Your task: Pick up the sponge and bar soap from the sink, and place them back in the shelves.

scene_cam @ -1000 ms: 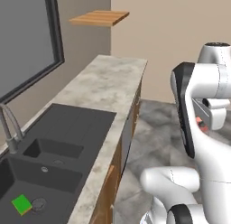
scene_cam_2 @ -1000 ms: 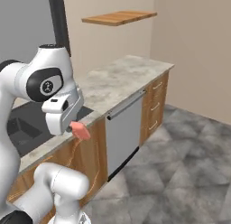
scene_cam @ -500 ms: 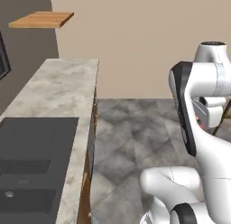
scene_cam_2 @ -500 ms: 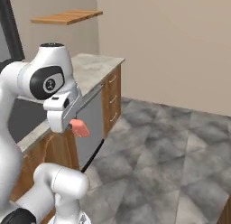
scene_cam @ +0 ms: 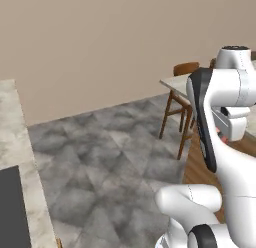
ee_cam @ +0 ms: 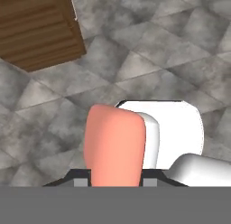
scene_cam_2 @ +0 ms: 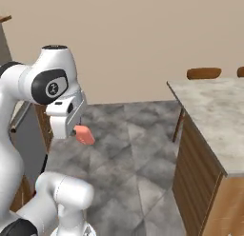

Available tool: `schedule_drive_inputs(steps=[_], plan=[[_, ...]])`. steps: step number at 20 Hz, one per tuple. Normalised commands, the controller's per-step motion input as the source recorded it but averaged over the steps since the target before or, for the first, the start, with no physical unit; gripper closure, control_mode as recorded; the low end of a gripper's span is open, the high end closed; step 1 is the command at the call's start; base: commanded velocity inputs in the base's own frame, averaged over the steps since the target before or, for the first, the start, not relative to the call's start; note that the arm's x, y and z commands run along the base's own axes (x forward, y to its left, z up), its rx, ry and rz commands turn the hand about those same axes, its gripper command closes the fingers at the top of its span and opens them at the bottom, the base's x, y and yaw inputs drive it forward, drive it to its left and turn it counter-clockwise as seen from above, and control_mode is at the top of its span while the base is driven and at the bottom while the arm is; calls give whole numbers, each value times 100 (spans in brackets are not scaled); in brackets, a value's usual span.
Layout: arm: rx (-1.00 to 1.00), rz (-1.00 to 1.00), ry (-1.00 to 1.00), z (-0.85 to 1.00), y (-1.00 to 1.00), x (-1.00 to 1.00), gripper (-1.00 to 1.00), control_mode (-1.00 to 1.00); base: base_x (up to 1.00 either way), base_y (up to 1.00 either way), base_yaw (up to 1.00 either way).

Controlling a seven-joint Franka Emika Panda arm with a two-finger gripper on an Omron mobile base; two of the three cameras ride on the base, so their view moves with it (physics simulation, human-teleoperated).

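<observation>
My pincer (scene_cam_2: pixel 80 133) pinches the bar soap (scene_cam_2: pixel 85 134) by one end, so the pink bar juts out over the grey tiled floor (scene_cam_2: pixel 133 149), clear of my arm while I carry it toward the shelves. A worktop (scene_cam_2: pixel 214 111) stands at right. I can read no label or writing anywhere.
</observation>
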Motion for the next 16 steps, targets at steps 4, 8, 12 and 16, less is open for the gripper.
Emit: schedule_drive_inputs(steps=[4,8,12,16], plan=[[0,0,0,0,0,0,100,100,1,0,-67],[0,0,0,0,0,0,100,100,6,0,-66],[0,0,0,0,0,0,100,100,11,0,-68],[0,0,0,0,0,0,100,100,17,0,-77]])
